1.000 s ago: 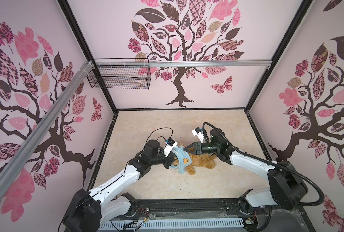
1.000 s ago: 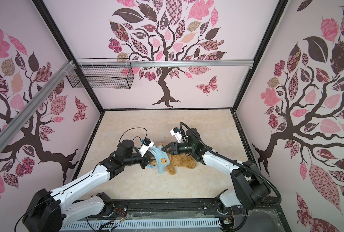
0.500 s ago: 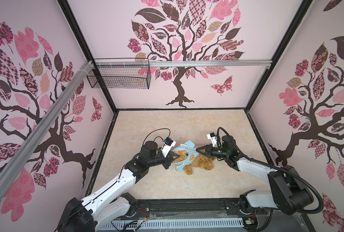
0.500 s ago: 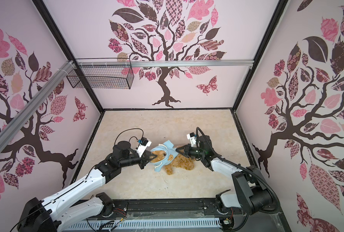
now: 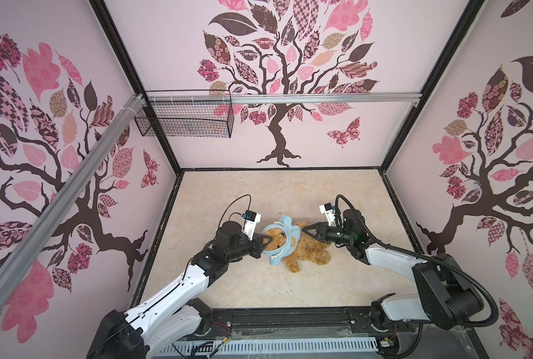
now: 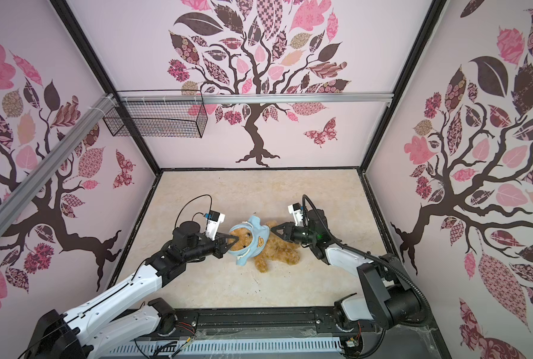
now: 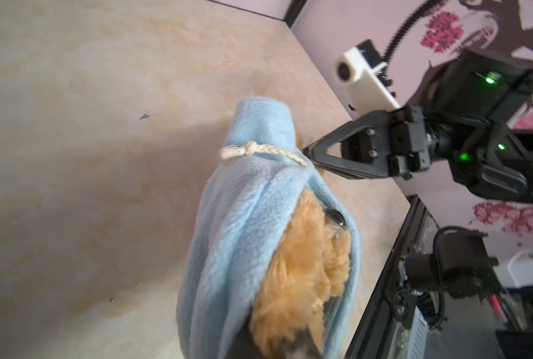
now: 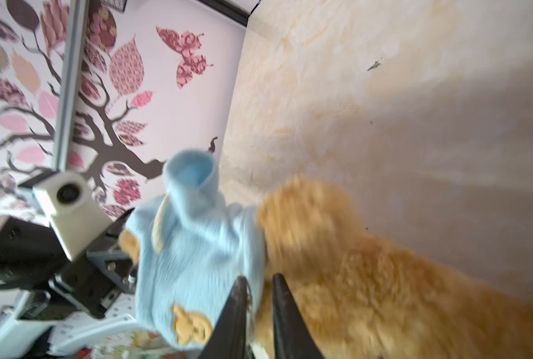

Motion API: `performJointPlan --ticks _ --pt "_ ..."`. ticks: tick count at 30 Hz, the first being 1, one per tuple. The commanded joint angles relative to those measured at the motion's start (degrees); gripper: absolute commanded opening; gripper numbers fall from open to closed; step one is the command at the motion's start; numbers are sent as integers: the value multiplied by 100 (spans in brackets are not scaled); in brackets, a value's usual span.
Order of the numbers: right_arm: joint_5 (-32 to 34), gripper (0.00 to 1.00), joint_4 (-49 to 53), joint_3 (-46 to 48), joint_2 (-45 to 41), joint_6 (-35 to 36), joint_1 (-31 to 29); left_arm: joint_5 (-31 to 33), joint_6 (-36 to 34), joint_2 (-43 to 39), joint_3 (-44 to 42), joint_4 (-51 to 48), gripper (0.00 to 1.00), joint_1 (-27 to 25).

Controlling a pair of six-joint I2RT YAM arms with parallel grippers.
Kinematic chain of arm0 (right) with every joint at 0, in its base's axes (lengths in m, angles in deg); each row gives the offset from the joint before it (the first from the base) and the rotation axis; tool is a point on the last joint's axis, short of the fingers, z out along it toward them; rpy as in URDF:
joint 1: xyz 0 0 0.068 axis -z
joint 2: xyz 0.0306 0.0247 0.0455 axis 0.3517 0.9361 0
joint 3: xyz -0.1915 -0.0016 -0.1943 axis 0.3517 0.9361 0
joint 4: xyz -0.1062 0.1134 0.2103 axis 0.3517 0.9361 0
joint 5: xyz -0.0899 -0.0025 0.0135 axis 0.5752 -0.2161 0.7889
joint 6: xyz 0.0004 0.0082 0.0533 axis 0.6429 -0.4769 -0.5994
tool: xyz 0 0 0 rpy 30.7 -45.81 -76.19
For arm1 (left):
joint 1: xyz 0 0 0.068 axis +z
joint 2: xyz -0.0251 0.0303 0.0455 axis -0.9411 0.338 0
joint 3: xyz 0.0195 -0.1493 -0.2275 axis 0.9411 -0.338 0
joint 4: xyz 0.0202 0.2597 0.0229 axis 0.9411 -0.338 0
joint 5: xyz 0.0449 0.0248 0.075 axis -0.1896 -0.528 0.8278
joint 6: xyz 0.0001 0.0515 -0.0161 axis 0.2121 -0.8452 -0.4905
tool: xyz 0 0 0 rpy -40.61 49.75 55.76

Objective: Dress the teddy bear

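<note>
Teddy bear (image 5: 312, 252) lies crosswise, head leftward; left claw (image 5: 270, 238) closed, right claw (image 5: 304, 230) ajar.

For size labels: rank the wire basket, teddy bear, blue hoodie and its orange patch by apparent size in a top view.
1. wire basket, largest, though it hangs nearer the camera.
2. teddy bear.
3. blue hoodie, covering the bear's head and chest.
4. orange patch, smallest.

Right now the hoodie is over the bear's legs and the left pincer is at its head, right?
Not the legs: the hoodie covers the head and chest of the teddy bear; both top views show its legs bare. The left pincer is at its head.
</note>
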Motion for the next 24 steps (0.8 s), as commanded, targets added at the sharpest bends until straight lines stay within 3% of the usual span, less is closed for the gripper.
performJointPlan --ticks 1,5,10,14,19,24 --pt "587 30 970 26 -691 1251 -224 178 1657 277 354 -20 0 151" --pt "1057 35 589 624 -1387 1515 -714 -757 3138 708 420 -39 0 688" --pt "1369 36 -3 834 -1269 1446 -1793 -1015 4245 772 205 382 0 753" --pt "1944 34 -110 604 -824 1535 -2531 -1144 4615 755 186 351 0 756" --pt "2306 27 -901 792 -109 1326 -2592 -1246 4847 742 194 361 0 751" --pt "2404 31 -1445 735 278 1323 -2600 -1338 4884 747 212 355 0 751"
